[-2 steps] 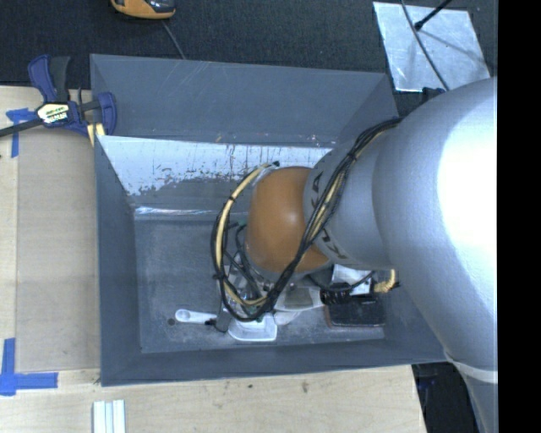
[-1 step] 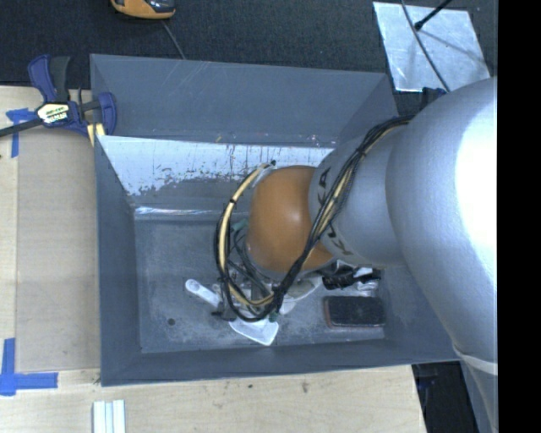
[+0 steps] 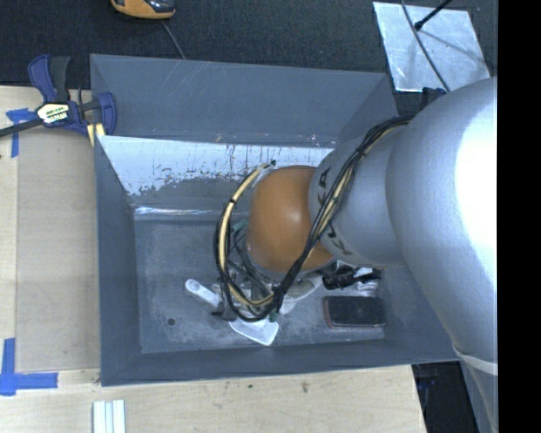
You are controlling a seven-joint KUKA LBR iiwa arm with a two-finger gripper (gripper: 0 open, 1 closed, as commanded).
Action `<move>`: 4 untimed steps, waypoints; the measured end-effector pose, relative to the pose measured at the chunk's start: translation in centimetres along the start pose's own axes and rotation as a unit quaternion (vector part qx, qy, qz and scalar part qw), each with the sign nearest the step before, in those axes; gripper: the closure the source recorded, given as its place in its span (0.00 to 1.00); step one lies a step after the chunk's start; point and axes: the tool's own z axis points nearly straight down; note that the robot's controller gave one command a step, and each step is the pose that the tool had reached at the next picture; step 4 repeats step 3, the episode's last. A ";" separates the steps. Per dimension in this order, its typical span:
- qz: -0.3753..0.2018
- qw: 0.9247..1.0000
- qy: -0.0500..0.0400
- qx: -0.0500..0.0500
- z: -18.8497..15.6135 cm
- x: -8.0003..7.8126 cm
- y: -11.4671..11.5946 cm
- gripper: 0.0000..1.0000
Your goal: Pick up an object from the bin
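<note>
Reaching in from the right, the arm's orange domed cover (image 3: 279, 221) sits low in the grey metal bin (image 3: 118, 254), its claw (image 3: 243, 304) under cables near the floor's front middle, over a white plastic scrap (image 3: 259, 331). A flat black rectangular block (image 3: 355, 313) lies just right. Whether the claw is clenched cannot be told.

A black slab (image 3: 355, 311) is seen flat on the floor of the bin (image 3: 118, 279), near its right wall. A white piece (image 3: 203, 292) and a white scrap (image 3: 258, 331) are seen left of it. Beyond the far rim an orange-and-black object (image 3: 144, 7) is cut by the top edge.
</note>
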 end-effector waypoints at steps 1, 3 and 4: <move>0.000 1.000 0.002 0.001 -0.6 0.1 -0.1 1.00; 0.000 1.000 0.003 0.001 -5.2 0.1 -0.1 1.00; 0.000 1.000 0.003 0.001 -5.2 0.1 -0.1 1.00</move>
